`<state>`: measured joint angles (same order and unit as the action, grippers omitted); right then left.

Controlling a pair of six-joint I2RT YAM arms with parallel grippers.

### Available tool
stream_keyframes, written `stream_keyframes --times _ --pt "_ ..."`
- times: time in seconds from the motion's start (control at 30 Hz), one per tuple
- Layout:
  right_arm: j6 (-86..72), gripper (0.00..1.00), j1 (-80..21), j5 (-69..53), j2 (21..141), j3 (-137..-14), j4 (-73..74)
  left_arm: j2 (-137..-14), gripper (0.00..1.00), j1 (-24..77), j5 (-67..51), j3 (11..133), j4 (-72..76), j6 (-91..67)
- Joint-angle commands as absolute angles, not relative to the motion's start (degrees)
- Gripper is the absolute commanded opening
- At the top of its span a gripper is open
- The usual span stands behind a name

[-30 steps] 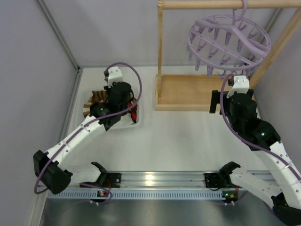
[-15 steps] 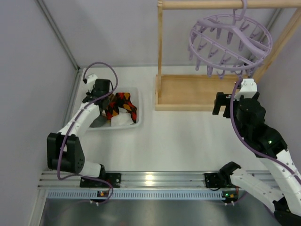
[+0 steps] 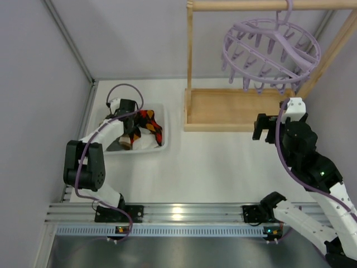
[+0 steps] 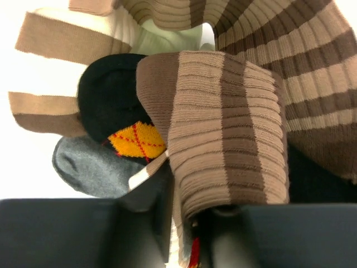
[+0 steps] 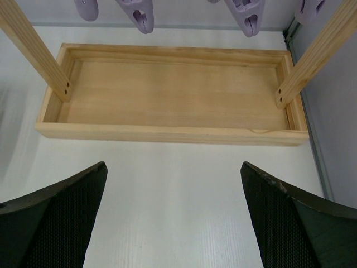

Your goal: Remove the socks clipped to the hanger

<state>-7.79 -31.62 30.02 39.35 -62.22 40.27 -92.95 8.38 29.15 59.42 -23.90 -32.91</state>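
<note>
Over the counter [image 3: 212, 167].
At left claw [image 4: 189, 223]: pressed nearly together, seemingly nipping a striped sock [image 4: 223, 128]; at right claw [image 5: 173, 184]: spread wide, empty, hanger [image 3: 271, 47] at twelve o'clock.

A striped sock [image 4: 223, 128] hides the fingertips and grip of the left gripper [image 4: 189, 218]; above the right gripper [image 5: 173, 167], the pegs of the hanger [image 5: 248, 15] are cut off.
</note>
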Motion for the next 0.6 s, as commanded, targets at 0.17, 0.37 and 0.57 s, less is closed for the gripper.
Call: stream_keyframes --times 0.17,0.37,0.57 --pt "-9.32 1.00 -31.38 28.83 37.09 -61.61 39.55 -80.25 0.54 8.09 29.53 58.27 -24.78 -31.73" --pt "-10.02 0.99 -31.38 28.48 36.56 -61.79 39.73 -71.73 0.71 8.09 29.45 59.33 -28.74 -30.24" --pt "-12.47 0.99 -31.38 28.21 35.07 -59.51 38.59 -60.83 0.99 8.17 16.55 60.91 -31.99 -25.06"
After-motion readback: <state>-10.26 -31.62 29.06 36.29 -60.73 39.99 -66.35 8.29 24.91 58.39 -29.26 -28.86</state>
